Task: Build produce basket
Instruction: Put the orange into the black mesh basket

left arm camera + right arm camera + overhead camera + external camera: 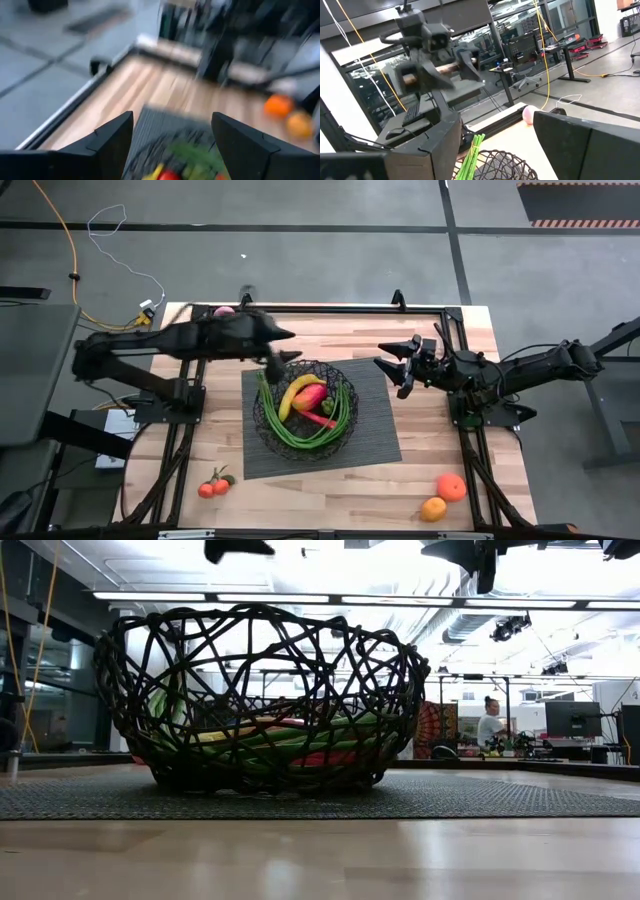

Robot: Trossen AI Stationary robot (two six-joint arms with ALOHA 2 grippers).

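Spread left tool (283,350) hangs above basket (272,426) rim; right tool (398,368), also spread, waits alongside.

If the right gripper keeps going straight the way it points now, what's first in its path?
Probably the basket: the right gripper, open, points across the table at its near rim. It may sit higher than the rim, though, so it could pass over and meet the left gripper instead.

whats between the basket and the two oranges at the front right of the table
In the high view, between the basket and the two oranges lie only the dark grey mat and bare wooden table; no other produce.
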